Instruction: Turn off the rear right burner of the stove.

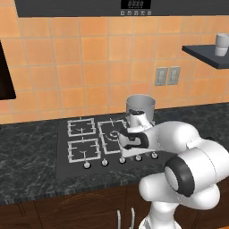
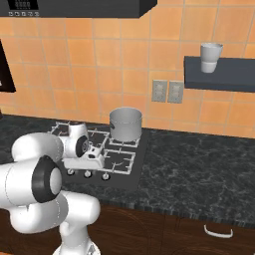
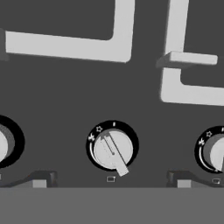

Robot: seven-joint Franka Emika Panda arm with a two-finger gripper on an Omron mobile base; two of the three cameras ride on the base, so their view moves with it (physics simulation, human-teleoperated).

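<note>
The stove (image 1: 65,147) is a black glass cooktop with grey grates and a front row of silver knobs. A steel pot (image 1: 140,107) stands on the rear right burner (image 2: 123,143), hiding most of its grate. My gripper (image 3: 111,181) hangs low over the knob row (image 1: 129,152), pointing down. In the hand view one knob (image 3: 113,148) sits centred between my two fingertips (image 3: 39,180), its pointer turned toward the lower right, away from the top mark. The gripper is open, with nothing between the fingers and not touching the knob.
Neighbouring knobs (image 3: 3,143) (image 3: 214,153) lie to either side. Grate corners (image 3: 70,43) (image 3: 186,83) sit just beyond. A wall shelf (image 2: 219,74) with a cup (image 2: 210,57) hangs at the right. Dark marble counter (image 2: 199,164) surrounds the stove.
</note>
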